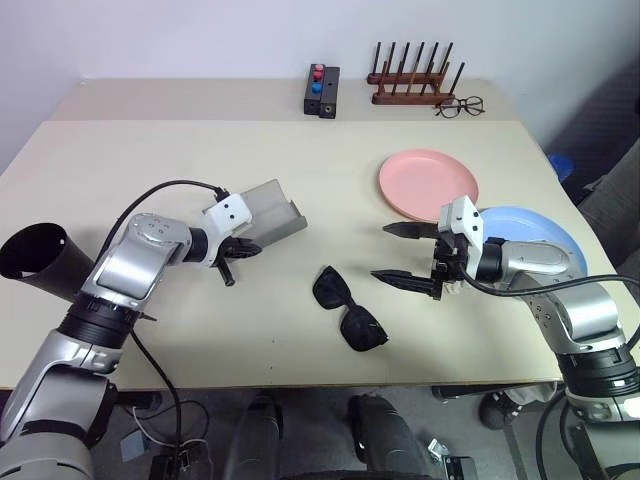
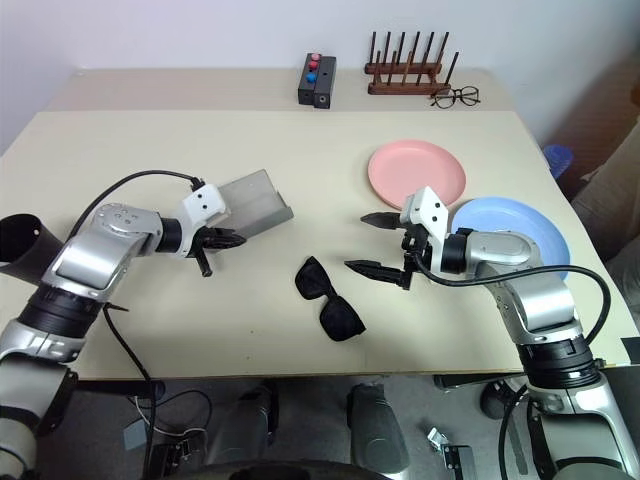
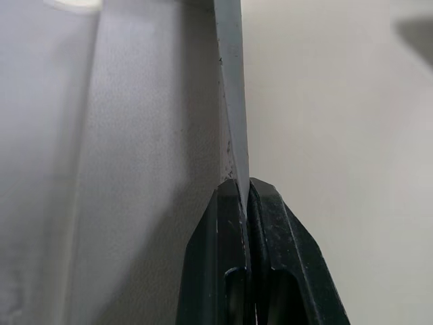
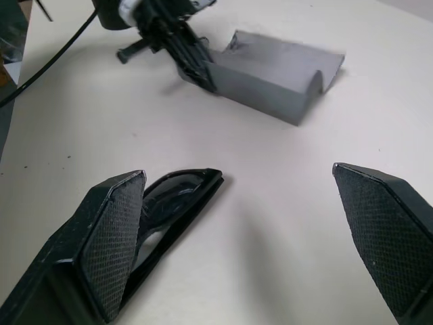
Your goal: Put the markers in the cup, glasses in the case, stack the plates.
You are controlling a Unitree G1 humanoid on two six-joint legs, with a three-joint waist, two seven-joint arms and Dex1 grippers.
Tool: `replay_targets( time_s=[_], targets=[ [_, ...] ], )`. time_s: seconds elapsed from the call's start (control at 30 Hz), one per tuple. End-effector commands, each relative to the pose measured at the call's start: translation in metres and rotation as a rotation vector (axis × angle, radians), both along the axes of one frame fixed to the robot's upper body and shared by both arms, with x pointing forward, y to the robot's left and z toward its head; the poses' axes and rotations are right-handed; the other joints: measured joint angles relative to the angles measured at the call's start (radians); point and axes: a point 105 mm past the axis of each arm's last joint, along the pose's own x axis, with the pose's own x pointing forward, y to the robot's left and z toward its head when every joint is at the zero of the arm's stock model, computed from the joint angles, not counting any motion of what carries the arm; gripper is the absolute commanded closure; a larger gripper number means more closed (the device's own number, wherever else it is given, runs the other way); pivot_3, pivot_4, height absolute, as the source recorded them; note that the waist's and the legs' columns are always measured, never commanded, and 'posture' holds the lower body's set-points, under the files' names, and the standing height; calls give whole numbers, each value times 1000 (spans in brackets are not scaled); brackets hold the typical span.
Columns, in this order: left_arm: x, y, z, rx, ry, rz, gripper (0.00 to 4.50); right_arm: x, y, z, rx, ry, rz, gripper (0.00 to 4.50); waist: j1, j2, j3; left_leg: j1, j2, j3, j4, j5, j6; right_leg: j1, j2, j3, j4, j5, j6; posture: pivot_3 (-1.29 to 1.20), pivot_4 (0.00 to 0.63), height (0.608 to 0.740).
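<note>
Standing upright at the table's (image 1: 150,150) far left edge, the black cup (image 1: 40,262) is seen with its mouth turned upward. Next to the right, the left gripper (image 1: 240,250) is clamped shut on the thin near wall of the open grey case (image 1: 268,212), which rests on the tabletop. Further right, near the front edge, the black sunglasses (image 1: 349,307) are laid folded and flat, apart from both grippers. Just to their right the right gripper (image 1: 400,252) is held above the table with its jaws spread wide and nothing between them. Behind it the pink plate (image 1: 428,183) is set, and the blue plate (image 1: 535,232) lies to its right, partly hidden by the right arm, the two rims close together.
</note>
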Motion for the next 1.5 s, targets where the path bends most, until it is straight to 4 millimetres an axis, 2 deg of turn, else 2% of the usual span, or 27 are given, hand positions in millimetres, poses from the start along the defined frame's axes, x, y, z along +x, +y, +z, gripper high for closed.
replay_targets(
  time_s=[0.03,0.2,0.33,0.63,0.97,1.07,1.23,1.37,1.5],
  targets=[
    [-27,-2,14,60,-65,-188,4474,0,-1,13,-4,-54,9,0,-2,0,0,0,0,0,0,0,0,0,0,0,0,0,0,0,150,740],
    [-68,10,5,128,41,-323,4474,-1,1,13,-15,-49,22,0,2,0,0,1,0,1,0,0,0,0,-1,0,0,0,-1,0,150,740],
    [-85,15,0,156,94,-360,4474,-7,6,8,-17,-12,46,0,3,1,0,0,0,1,1,0,0,0,-1,0,-1,0,-1,0,150,740],
    [-91,15,-3,184,107,-381,4474,-17,11,-9,-45,148,57,0,2,1,0,0,0,1,1,0,0,0,-1,1,0,0,-1,0,150,740],
    [-88,20,-7,217,88,-370,4474,-22,12,-22,-83,204,36,0,1,0,0,1,0,1,1,0,0,0,-1,1,0,0,-1,0,150,740],
    [-86,21,-7,215,82,-355,3654,-23,12,-21,-86,213,35,0,1,1,0,1,0,1,1,0,0,0,-1,1,0,0,-1,0,150,740],
    [-80,20,2,174,34,-319,1216,-24,13,-22,-95,291,2,0,2,0,0,0,0,1,1,0,0,0,-1,1,0,0,-1,0,150,740],
    [-72,16,25,73,-39,-259,1216,-20,18,-24,-103,373,-56,0,1,0,0,0,0,1,2,0,0,0,-1,1,1,0,-1,0,150,740],
    [-72,14,38,-1,-103,-211,1216,-22,27,-24,-104,425,-70,0,1,0,0,0,0,1,2,0,0,0,-1,1,2,0,-1,0,150,740]
  ],
)
